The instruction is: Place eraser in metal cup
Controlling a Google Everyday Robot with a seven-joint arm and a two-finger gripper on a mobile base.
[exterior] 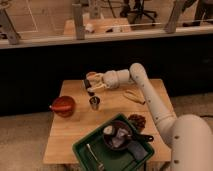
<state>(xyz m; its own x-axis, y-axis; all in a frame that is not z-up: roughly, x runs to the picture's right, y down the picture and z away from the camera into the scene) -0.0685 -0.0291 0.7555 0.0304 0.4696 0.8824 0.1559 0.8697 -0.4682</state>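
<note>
The metal cup (94, 103), small and shiny with a dark inside, stands upright on the wooden table (70, 132), left of centre. My gripper (91, 85) hovers just behind and above it, reaching in from the right on the white arm. It is shut on the eraser (87, 84), a small dark block that shows at the fingertips, slightly left of the cup's mouth. The eraser is clear of the cup.
An orange-and-white cup (91, 76) stands right behind the gripper. A red bowl (63, 105) sits left of the metal cup. A yellowish elongated object (134, 96) lies to the right. A green tray (85, 150) with a dark pan and utensils fills the front.
</note>
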